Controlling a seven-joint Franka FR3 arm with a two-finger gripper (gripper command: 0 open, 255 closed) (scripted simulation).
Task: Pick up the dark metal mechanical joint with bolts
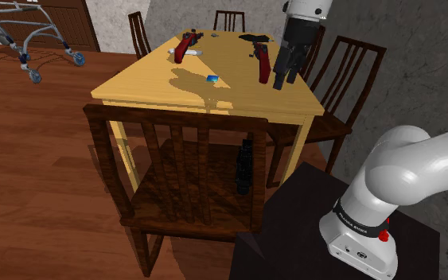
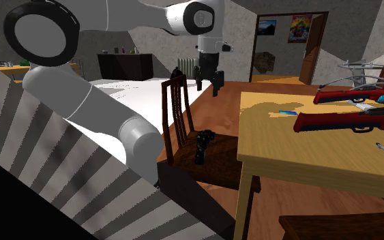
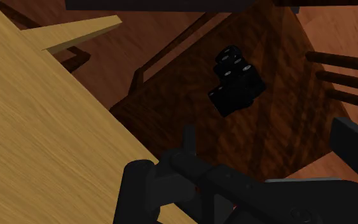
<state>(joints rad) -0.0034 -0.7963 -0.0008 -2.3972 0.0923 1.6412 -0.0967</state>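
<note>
Sitting on the seat of a dark wooden chair (image 2: 219,167), close to the yellow table (image 3: 44,127), the dark bolted joint (image 2: 202,146) rests low and just outside the tabletop's edge. In the second exterior view it lies at about 6 o'clock from the gripper (image 2: 208,84), well below it; in the shoulder view it is nearer 7 o'clock, seen through the chair's back slats. The black fingers are spread, with nothing between them, and hover well above the table. The drop is probably the risk. A descent off line could knock a finger on the table's edge or the chair's back rail, since the gap between them looks narrow. The joint's lumpy, bolted shape may also let the fingers close on a corner and tip it or push it off the seat.
</note>
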